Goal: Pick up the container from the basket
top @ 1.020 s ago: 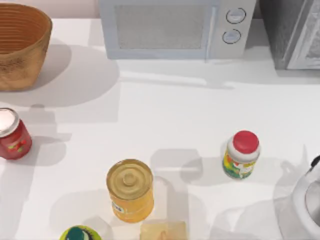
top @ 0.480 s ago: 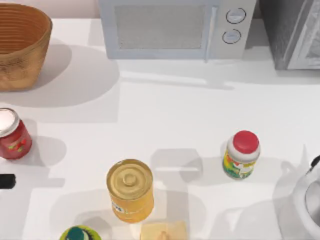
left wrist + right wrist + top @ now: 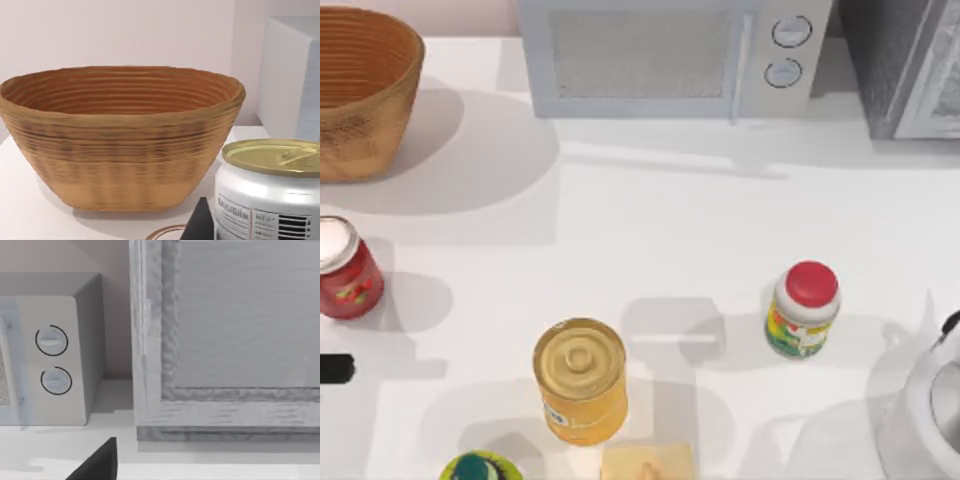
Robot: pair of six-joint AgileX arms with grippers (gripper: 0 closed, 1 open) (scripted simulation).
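Basket (image 3: 360, 90) sits at the table's far left corner, its ribbed inside deep enough that the container cannot be made out within. A red can (image 3: 345, 268) stands nearer, between the basket and the left gripper (image 3: 334, 368) at the left edge, probably lining up an approach. Whether its fingers are apart or together I cannot tell. The right arm sits parked well back from the microwave (image 3: 670, 55).

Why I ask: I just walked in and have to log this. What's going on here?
The left gripper is low at the table's left edge, just in front of the red can. Its wrist camera faces the basket, which stands at the far left corner. The basket's wall hides what lies inside, and nothing has been lifted out yet. The right arm is parked at the right edge.
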